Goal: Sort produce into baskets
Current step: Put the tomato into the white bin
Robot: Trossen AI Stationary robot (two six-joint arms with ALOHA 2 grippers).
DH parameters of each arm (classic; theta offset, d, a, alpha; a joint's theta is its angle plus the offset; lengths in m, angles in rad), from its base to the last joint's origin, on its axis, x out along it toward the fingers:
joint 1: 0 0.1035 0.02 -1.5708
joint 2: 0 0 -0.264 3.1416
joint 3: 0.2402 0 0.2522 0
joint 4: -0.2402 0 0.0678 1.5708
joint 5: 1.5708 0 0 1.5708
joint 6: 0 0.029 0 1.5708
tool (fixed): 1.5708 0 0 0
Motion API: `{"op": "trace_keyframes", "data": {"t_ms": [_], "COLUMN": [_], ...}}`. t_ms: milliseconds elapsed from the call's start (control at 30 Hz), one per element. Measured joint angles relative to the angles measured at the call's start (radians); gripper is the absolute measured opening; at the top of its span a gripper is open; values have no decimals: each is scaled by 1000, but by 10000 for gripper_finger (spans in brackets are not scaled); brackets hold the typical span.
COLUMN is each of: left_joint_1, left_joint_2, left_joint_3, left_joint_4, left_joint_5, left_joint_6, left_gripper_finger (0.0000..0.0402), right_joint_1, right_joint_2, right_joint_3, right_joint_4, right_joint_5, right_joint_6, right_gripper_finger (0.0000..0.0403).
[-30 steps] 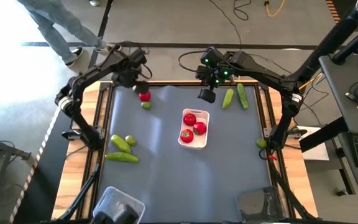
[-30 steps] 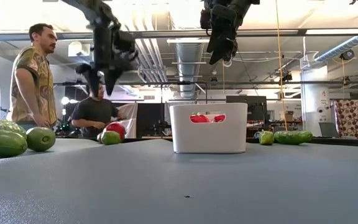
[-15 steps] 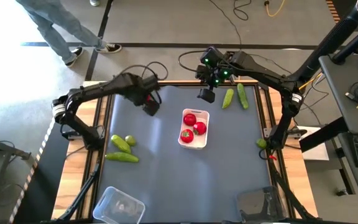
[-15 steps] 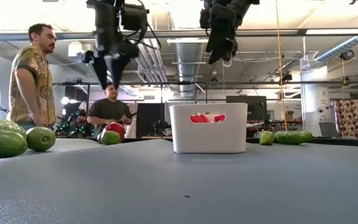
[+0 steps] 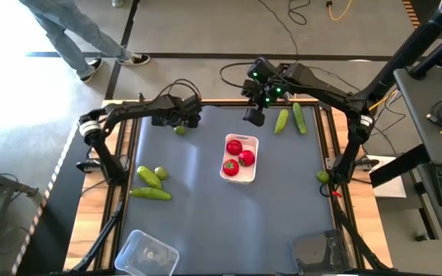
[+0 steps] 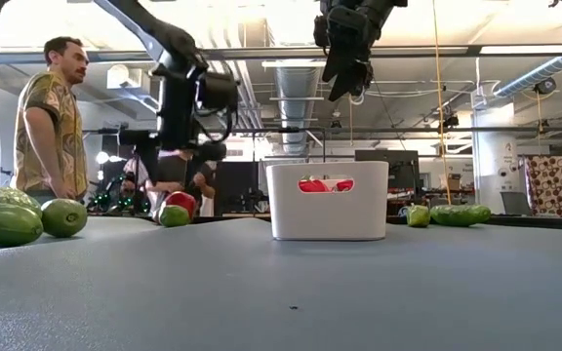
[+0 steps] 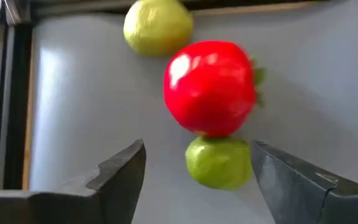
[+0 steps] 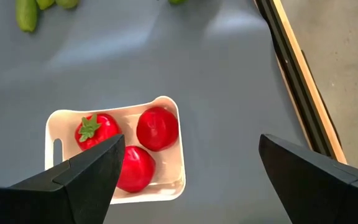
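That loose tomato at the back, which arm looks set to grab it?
Probably the left: its claw hangs open right by the tomato and a lime. The right claw hovers farther off, behind the white tray.

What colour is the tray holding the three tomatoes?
Opaque white; the tray and tomatoes show best in the right wrist view.

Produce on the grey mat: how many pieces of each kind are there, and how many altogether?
Tomatoes: 4 (three in the white tray, one loose)
Cucumbers: 4 (two on each side of the mat)
Limes: 4 (two by the loose tomato, one beside the left cucumber pair, one at the mat's right edge)
Total: 12
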Motion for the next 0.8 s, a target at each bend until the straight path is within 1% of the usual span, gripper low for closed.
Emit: {"op": "trace_keyframes", "data": {"t_ms": [200, 333, 400, 600, 800], "left_joint_1": [40, 67, 88, 143, 157], "left_joint_2": [57, 81, 97, 135, 172], "left_joint_3": [58, 103, 106, 98, 98], "left_joint_4": [7, 15, 7, 17, 47], "left_joint_5": [34, 49, 82, 130, 154], "left_joint_6": [49, 70, 81, 78, 90], "left_gripper_finger": [317, 332, 334, 335, 335], "right_joint_1": [11, 26, 34, 55, 60], "right_joint_2": [0, 0, 0, 0, 0], "right_joint_3": [0, 0, 0, 0, 0], "right_joint_4": [-4, -4, -9, -40, -45], "right_joint_5": [-2, -2, -3, -3, -3], "right_joint_6": [11, 13, 12, 9, -4], "right_gripper_finger": [364, 364, 364, 364, 364]}}
